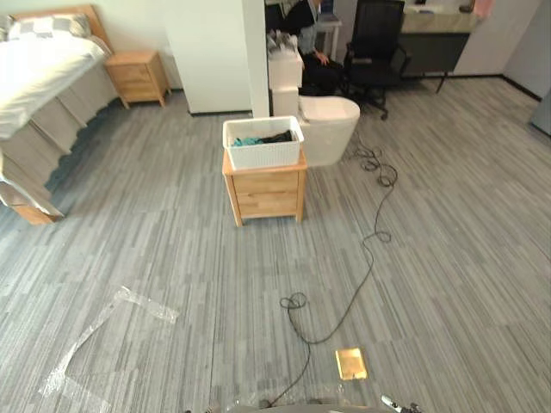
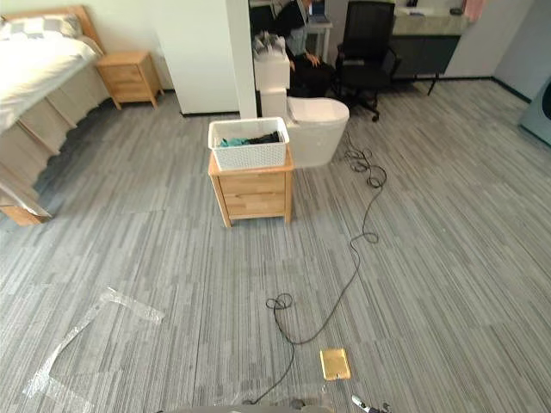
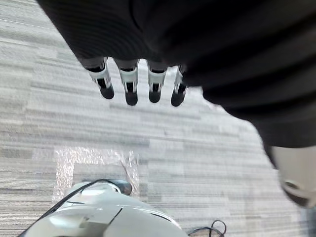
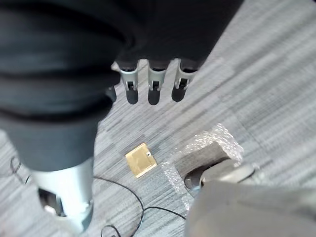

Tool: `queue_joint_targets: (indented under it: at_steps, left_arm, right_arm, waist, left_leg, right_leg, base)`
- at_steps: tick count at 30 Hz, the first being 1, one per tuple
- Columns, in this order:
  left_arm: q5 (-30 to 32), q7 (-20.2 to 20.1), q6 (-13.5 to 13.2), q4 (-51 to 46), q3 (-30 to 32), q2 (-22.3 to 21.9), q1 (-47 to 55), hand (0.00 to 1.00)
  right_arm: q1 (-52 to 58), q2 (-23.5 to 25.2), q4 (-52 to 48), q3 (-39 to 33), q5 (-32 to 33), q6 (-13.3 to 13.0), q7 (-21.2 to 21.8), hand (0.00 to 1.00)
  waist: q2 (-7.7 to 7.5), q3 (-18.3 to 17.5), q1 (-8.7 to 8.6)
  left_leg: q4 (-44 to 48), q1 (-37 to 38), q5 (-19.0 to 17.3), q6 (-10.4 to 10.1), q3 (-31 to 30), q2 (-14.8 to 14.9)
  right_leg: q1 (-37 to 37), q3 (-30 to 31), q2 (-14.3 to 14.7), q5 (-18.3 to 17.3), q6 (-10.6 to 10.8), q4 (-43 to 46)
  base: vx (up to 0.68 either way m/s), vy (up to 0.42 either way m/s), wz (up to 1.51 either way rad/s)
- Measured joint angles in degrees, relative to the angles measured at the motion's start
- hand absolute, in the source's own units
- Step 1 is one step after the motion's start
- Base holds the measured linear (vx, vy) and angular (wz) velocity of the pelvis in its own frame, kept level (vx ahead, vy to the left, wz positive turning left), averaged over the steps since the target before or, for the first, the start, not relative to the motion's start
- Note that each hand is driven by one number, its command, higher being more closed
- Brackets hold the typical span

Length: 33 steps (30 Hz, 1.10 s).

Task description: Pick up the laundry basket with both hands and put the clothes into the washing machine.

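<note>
Basket (image 1: 263, 153) fills nightstand (image 1: 267, 194) top, long axis crosswise, well ahead of left hand (image 3: 131, 86) and right hand (image 4: 154, 86), neither nearer; fingers hang straight, holding nothing.

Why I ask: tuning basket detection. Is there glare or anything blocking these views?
Left eye view: the laundry basket sits evenly lit and unblocked on the nightstand; the brass floor plate glints. Left wrist view: the dark cover of the left hand hides much of the scene. Right wrist view: the right hand does likewise.
</note>
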Motion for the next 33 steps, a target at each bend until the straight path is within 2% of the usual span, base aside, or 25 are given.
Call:
queue_joint_targets:
  at_steps: [1, 4, 10, 21, 28, 33]
  left_arm:
    - [0.02, 0.15, -0.03, 0.44, 0.02, -0.11, -0.53, 0.00]
    - [0.02, 0.13, -0.11, 1.31, 0.04, 0.15, -3.14, 0.00]
    - [0.71, 0.21, -0.16, 1.40, -0.09, -0.42, -5.20, 0.00]
    - [1.04, 0.00, -0.23, 1.96, -1.23, -0.96, -6.51, 0.00]
    - [1.00, -0.01, -0.36, 1.89, -2.10, -1.27, -6.85, 0.00]
    - [0.97, 0.01, -1.44, 1.80, -2.66, -1.19, -7.06, 0.00]
  right_arm:
    - [-0.34, 0.12, 0.02, -0.82, 0.00, -0.03, -0.01, 0.00]
    - [-2.73, 0.78, 1.64, -2.35, 0.00, -0.09, -0.01, 0.00]
    - [-6.37, 1.45, 2.27, -2.36, -0.11, -0.29, -0.04, 0.00]
    - [-6.75, 1.35, 2.68, -0.75, -0.10, -1.11, -0.35, 0.00]
    - [-4.99, 1.41, 2.56, -0.57, 0.19, -1.08, -0.40, 0.00]
    - [-6.57, 1.76, 2.46, -0.63, 0.37, -1.09, -0.89, 0.00]
  waist:
    - [0.09, -0.03, 0.01]
    - [-0.24, 0.48, -0.05]
    - [0.18, 1.64, -0.03]
    - [-0.11, 3.45, -0.06]
    - [-0.42, 3.66, -0.03]
    - [-0.91, 4.30, 0.09]
  left_leg:
    - [-2.28, 1.23, 1.21, -0.07, 0.01, -0.32]
    - [-2.53, 1.50, 1.67, 0.55, 0.13, -0.97]
    - [-2.49, 2.74, 1.66, 0.54, 0.61, -1.98]
    - [-2.62, 2.80, 1.25, 0.44, 0.81, -1.71]
    - [-2.61, 2.35, 0.57, 1.42, 1.44, -2.03]
    - [-2.55, 2.38, 0.71, 1.74, 2.01, -2.44]
  right_leg:
    - [0.48, -0.03, -0.12, 0.37, -0.58, -0.53]
    - [1.16, 0.18, -0.73, 0.40, -0.63, -1.39]
    - [2.54, 1.72, -1.27, 0.39, -0.66, -2.27]
    - [3.12, 1.61, -1.42, 0.21, -0.98, -2.39]
    - [3.18, 1.73, -1.84, 0.37, -0.50, -3.64]
    - [2.88, 2.11, -2.00, 0.16, -0.83, -3.84]
  base:
    - [0.10, 0.061, 0.04]
    - [0.12, 0.074, 0.05]
    - [0.08, 0.045, 0.03]
    - [-0.06, -0.013, 0.01]
    - [0.03, -0.003, -0.03]
    - [0.12, -0.006, -0.01]
